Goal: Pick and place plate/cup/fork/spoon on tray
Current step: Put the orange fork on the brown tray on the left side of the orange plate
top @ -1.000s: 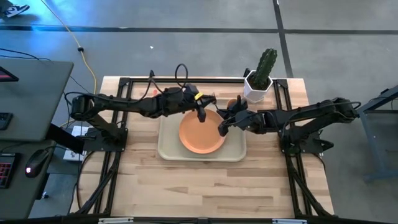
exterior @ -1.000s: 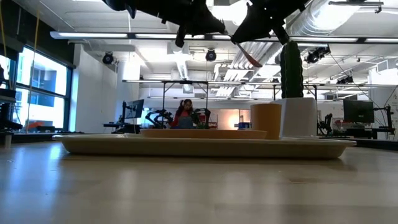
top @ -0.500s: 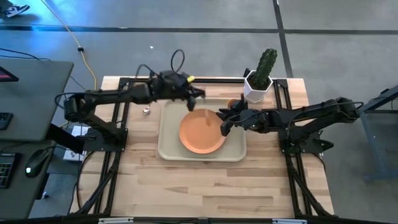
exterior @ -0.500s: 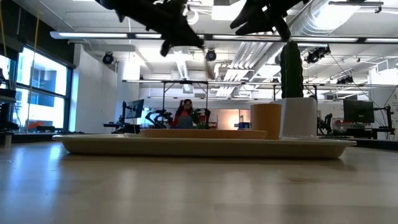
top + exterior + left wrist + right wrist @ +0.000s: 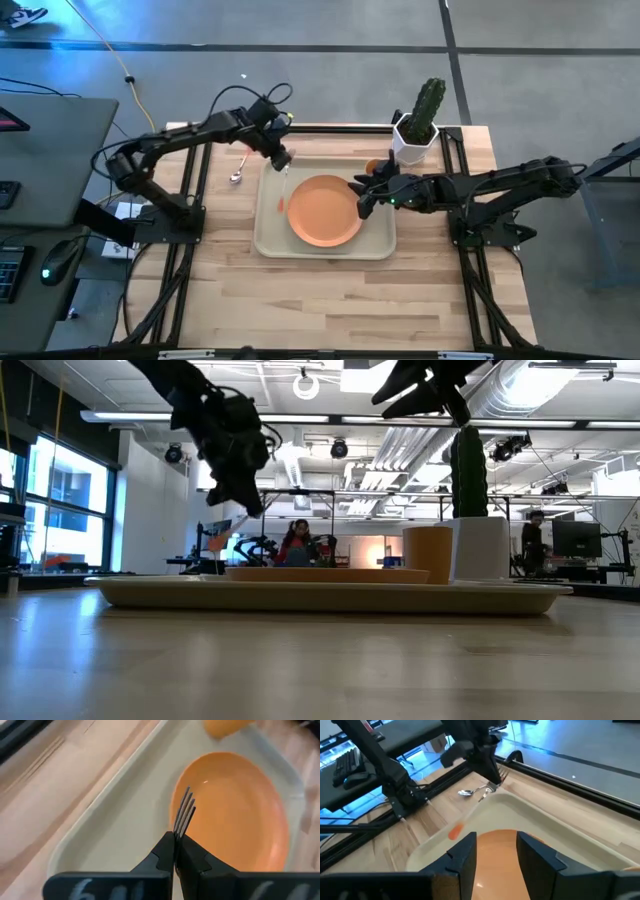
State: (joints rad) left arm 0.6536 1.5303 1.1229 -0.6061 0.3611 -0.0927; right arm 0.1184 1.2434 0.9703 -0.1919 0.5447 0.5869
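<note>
The beige tray [image 5: 266,240] lies mid-table with the orange plate [image 5: 325,212] on it. The orange cup [image 5: 372,166] stands in the tray's far right corner. My left gripper [image 5: 283,160] hovers over the tray's far left corner, shut on the fork [image 5: 475,807], whose red-orange handle end [image 5: 281,205] points down over the tray's left part. The spoon [image 5: 237,174] lies on the table left of the tray. My right gripper [image 5: 362,196] stands open above the plate's right edge, holding nothing. My left gripper pinches the fork's silver neck [image 5: 180,833], just behind the prongs [image 5: 185,810], between its two shut fingers. The prongs stick out past the fingertips. The fingers slant down from the table's far left. The handle slopes down toward the tray; whether its end touches, I cannot tell.
A white pot with a green cactus [image 5: 414,140] stands at the table's far right, just behind the cup. Black frame rails run along the table's left, right and far edges. Bare wood shows in front of the tray.
My right gripper has opened and let go of the fork's red handle above the plate. My left gripper, shut on the prong end, has carried the fork from over the plate toward the table's far left, to the tray's far left corner, and tipped downward.
</note>
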